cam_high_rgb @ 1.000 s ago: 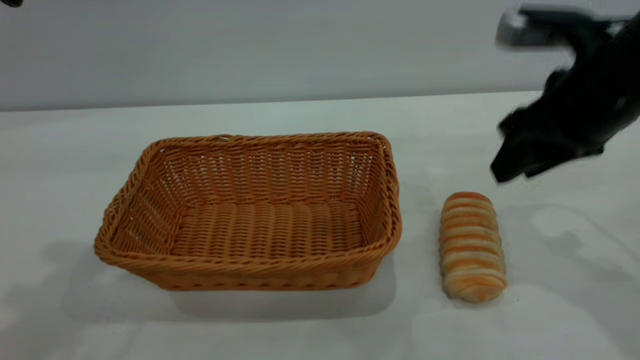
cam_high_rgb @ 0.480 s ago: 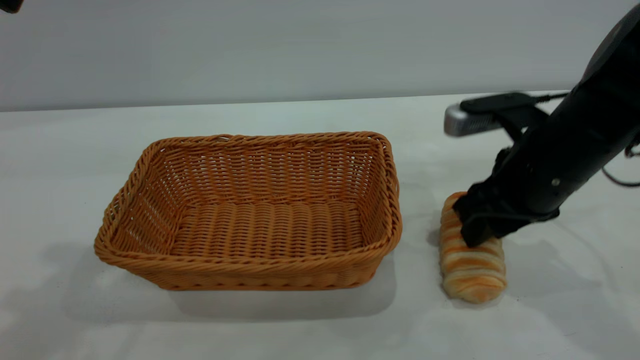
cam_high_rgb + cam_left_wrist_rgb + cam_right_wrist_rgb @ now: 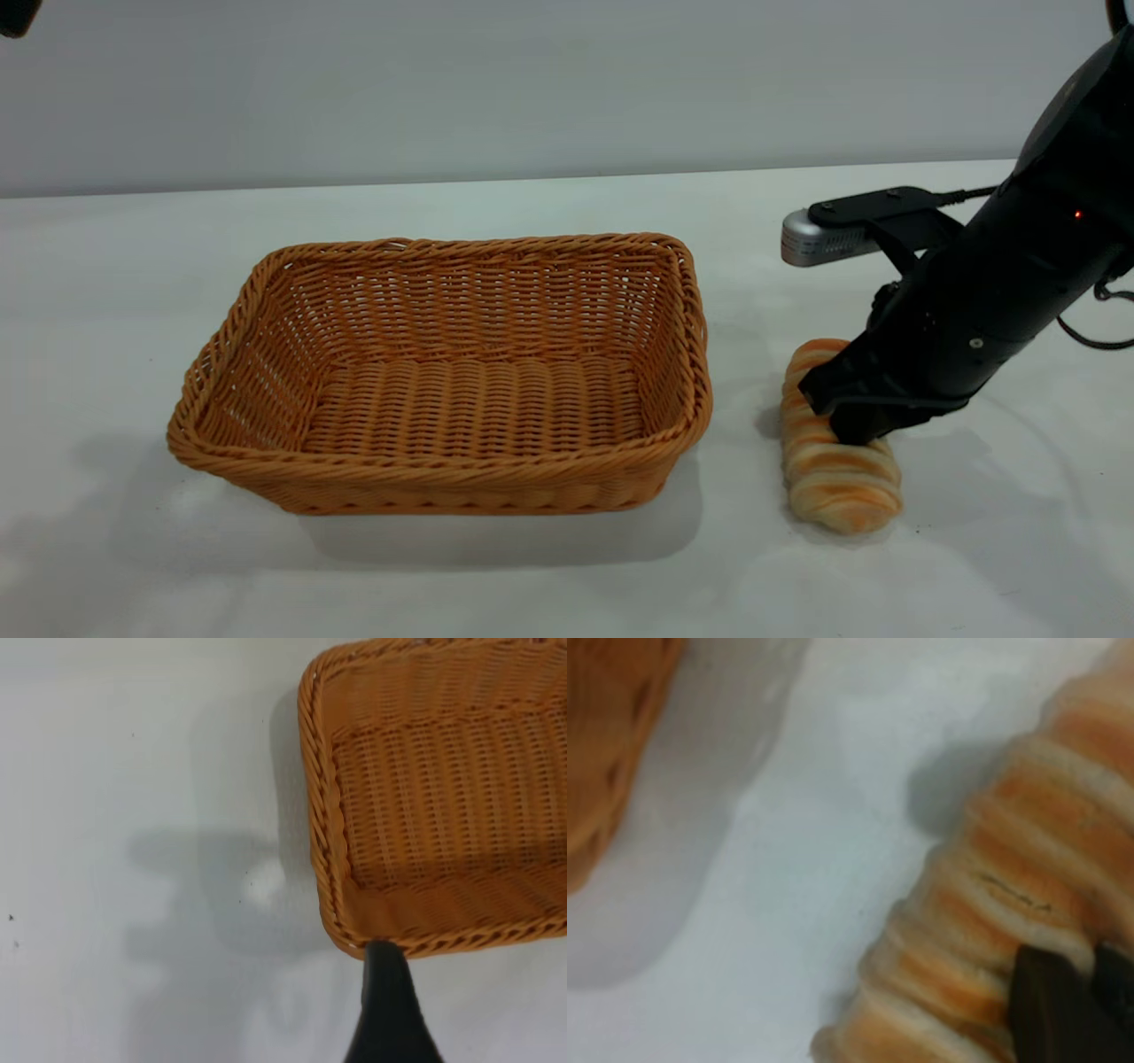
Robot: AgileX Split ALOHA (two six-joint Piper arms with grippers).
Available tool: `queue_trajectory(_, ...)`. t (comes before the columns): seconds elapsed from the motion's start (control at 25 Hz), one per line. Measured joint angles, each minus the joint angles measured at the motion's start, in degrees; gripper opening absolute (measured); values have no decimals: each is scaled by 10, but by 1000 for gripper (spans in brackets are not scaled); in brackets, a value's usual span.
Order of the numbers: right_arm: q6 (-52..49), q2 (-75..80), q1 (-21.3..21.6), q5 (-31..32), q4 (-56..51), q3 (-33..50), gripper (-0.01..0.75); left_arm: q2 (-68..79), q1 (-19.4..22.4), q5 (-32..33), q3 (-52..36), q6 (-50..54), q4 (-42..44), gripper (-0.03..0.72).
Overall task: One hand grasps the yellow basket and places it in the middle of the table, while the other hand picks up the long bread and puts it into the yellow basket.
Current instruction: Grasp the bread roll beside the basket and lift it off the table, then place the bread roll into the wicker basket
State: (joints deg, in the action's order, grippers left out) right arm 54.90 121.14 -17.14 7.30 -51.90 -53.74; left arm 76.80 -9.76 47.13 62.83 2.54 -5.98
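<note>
The right tool (image 3: 855,416) is pressing onto the bread (image 3: 837,478) (grip state unclear) beside the basket (image 3: 443,478) on the worktop (image 3: 532,576).

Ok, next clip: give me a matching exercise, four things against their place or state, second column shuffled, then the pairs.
Things:
1. yellow basket
2. long bread
3. right claw
4. left claw

Places or states:
A. down on the striped roll's middle
B. lying on the table to the right of the wicker
C. empty, standing near the table's middle
D. raised off the table, one dark fingertip showing near the braided rim in its own wrist view

Pairs: 1-C, 2-B, 3-A, 4-D
</note>
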Motion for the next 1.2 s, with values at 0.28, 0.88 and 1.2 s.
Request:
queue_trajectory(0.28,12,-129,0,52,4,-1,21,0,0,6,0,-1,0,542)
queue_trajectory(0.88,18,-105,-156,229,-18,-185,21,0,0,14,0,-6,0,542)
queue_trajectory(1.2,8,-41,-164,240,-32,-226,173,-1,0,31,0,-42,1,542)
